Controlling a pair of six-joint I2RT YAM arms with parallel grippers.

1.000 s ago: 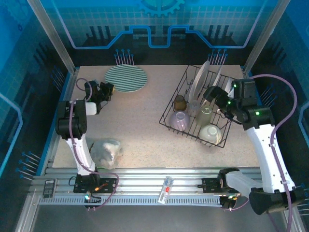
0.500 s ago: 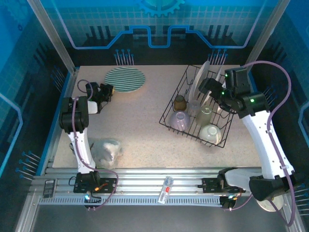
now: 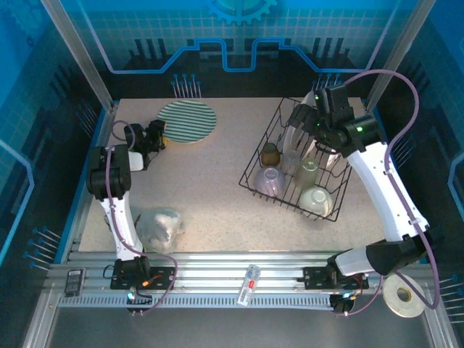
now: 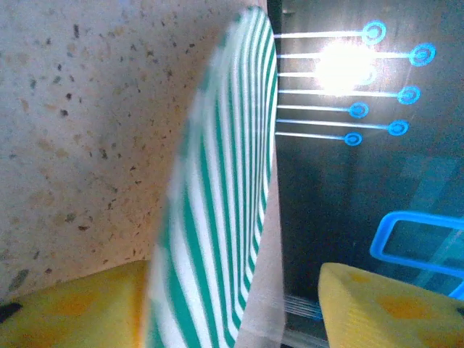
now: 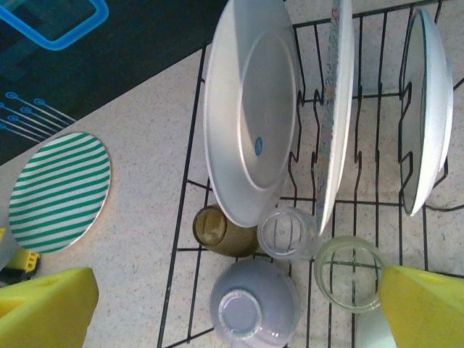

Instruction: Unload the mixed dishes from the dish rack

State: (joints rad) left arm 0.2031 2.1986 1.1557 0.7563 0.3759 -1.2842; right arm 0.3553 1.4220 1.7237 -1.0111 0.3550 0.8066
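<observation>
Green-striped plate (image 4: 217, 203) btwn L end effector (image 4: 232, 308) pads (image 4: 377, 304).

readable text: 0 | small blue sticker (image 5: 259, 143) on white plate (image 5: 246, 80): too small to read

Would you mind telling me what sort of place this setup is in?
Most likely a robotics lab cell rather than a kitchen: blue circuit-patterned panels wall in a speckled tabletop, two arm bases sit on a slotted aluminium rail, and the dish rack looks staged.
</observation>
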